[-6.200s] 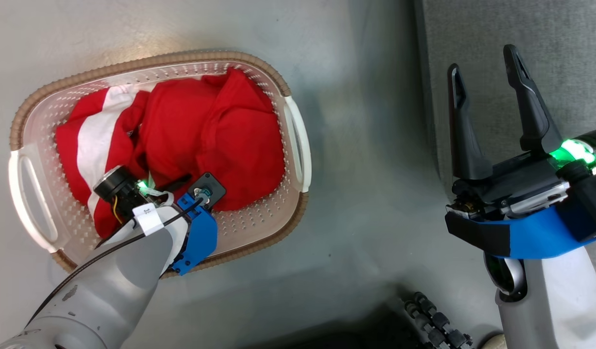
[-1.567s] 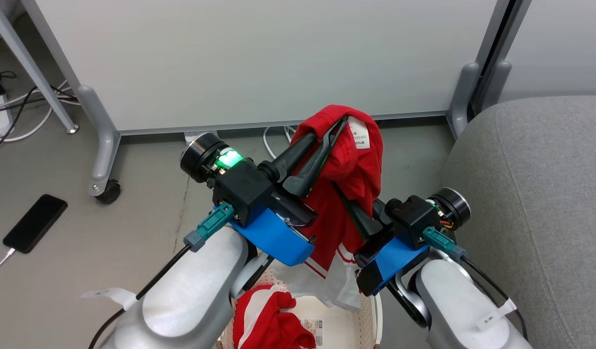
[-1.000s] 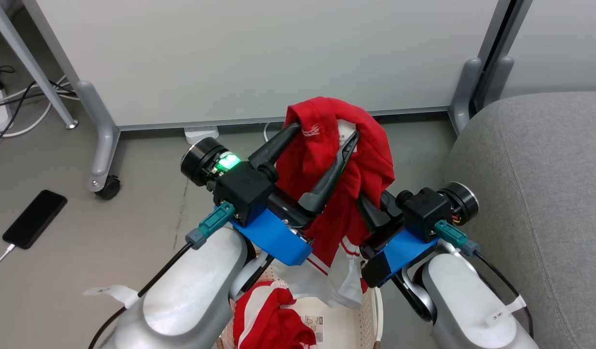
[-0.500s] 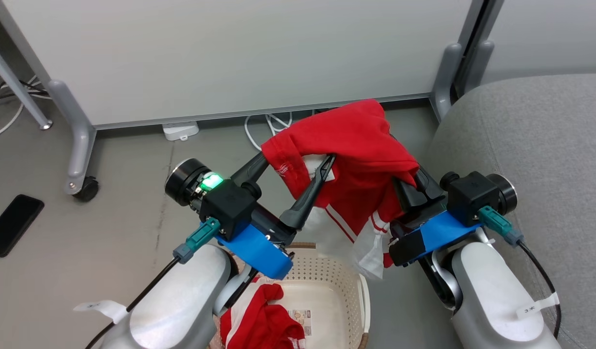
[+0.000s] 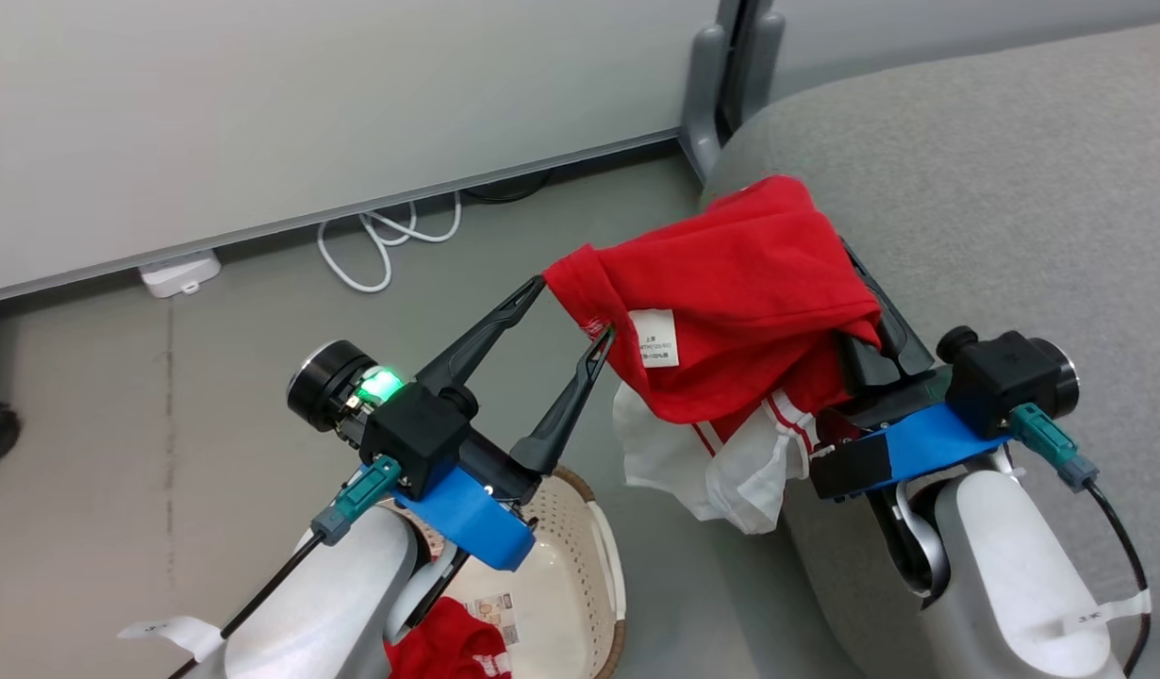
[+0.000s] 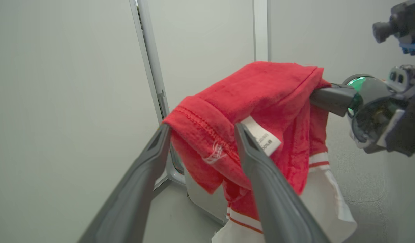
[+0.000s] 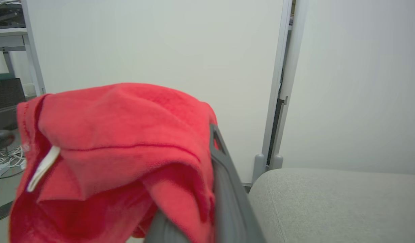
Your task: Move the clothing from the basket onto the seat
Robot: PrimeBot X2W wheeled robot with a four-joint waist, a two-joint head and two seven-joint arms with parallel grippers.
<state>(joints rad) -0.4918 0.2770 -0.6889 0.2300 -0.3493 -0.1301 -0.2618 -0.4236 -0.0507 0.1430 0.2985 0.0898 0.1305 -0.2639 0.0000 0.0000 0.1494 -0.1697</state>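
**A:** How many garments do you count?

**B:** Two. The lifted garment (image 5: 740, 273) is red with a white panel and striped trim. It hangs in the air at the rounded edge of the one seat (image 5: 1014, 189), and its white part dangles down in front of the seat's side. The second garment (image 5: 443, 646) lies in the single basket (image 5: 594, 528) on the floor, partly behind the left forearm.

**A:** And the two pincers?

**B:** The right pincer (image 5: 877, 330) has its fingers together under the red cloth. The lifted garment is draped over them and hangs from them, so it is gripped there. The left pincer (image 5: 572, 306) is spread wide. In the left wrist view the hem lies across the gap between its two fingers (image 6: 258, 168), touching both tips, but they do not pinch it.

**A:** Any labels?

**B:** One white label (image 5: 657, 338) shows on the lifted garment, just beside the left pincer's nearer tip.

**A:** Anything else around?

**B:** One looped white cable (image 5: 391, 245) and one small white box (image 5: 179, 269) lie on the floor along the foot of the pale partition (image 5: 259, 94).
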